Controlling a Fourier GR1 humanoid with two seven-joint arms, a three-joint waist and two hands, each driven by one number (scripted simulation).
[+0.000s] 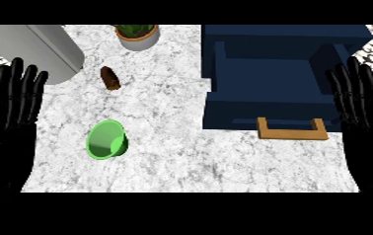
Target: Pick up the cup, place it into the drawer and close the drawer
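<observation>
Bright green plastic cup (106,139) lies on its side on the white marbled counter (189,165), well apart from the dark blue open drawer (273,83) with its tan wooden handle (292,129). Left hand (20,93) and right hand (353,93) rest at the edges, fingers straight and spread, holding nothing

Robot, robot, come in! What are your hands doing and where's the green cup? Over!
Left hand and right hand open, resting at the edges. Green cup on its side on the counter, untouched. Drawer open. Nothing between cup and drawer.
</observation>
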